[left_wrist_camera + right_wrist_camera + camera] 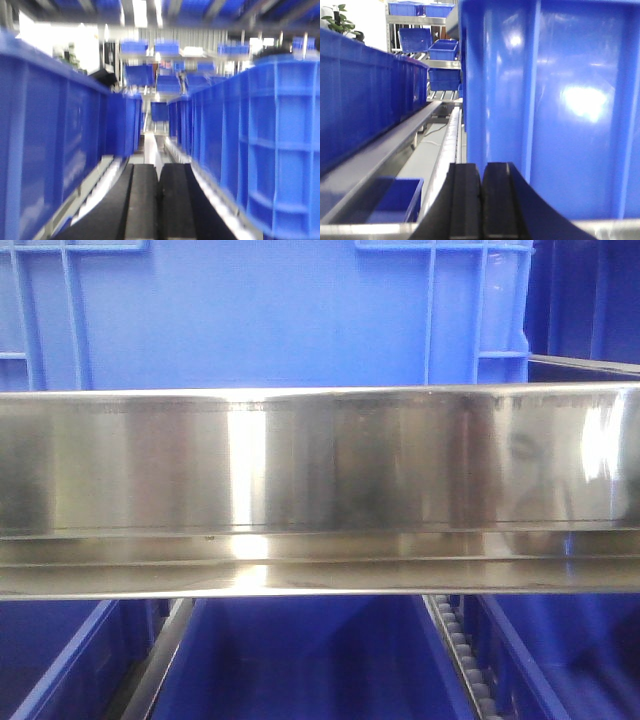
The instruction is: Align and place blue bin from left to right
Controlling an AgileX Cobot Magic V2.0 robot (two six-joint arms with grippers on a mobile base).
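Front view tight on steel rail [320, 460], wrist views low among blue bins [560, 100]

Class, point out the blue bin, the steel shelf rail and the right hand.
blue bin [250, 310], front-facing view, on its smooth front wall.
steel shelf rail [320, 460], front-facing view, on its shiny face.
right hand [481, 170], right wrist view, between its closed black fingertips.

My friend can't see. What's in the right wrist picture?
The robot's black right hand, shut with nothing in it, sits at the bottom, just in front of a big blue bin filling the right side. More blue bins line the left, with shelves behind.
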